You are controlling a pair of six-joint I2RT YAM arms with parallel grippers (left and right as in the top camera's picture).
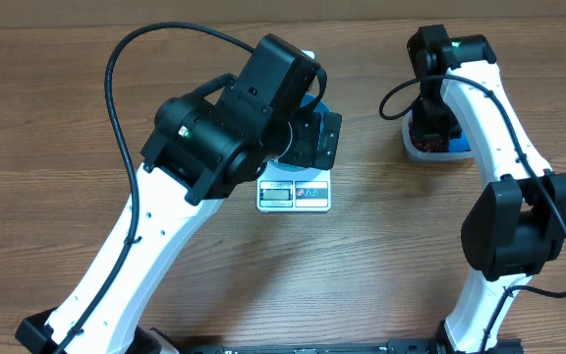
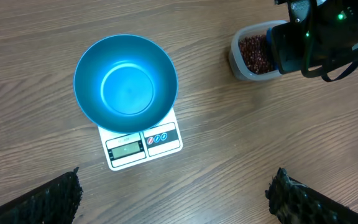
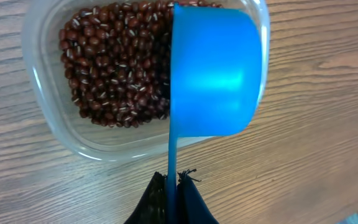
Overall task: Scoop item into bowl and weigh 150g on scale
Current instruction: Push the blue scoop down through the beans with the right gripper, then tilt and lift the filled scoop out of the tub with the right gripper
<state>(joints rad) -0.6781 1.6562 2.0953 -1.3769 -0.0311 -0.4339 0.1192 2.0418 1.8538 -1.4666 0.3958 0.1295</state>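
The teal-blue bowl stands empty on the white scale, whose display panel also shows in the overhead view. My left gripper hangs high over the table in front of the scale, open and holding nothing. The item, red-brown beans, fills a clear tub at the right. My right gripper is shut on the thin handle of a bright blue scoop. The scoop's cup is turned on its side over the tub's right half, its left edge against the beans.
In the overhead view my left arm hides most of the bowl. The right arm reaches over the tub from the right side. Bare wooden table lies between the scale and the tub.
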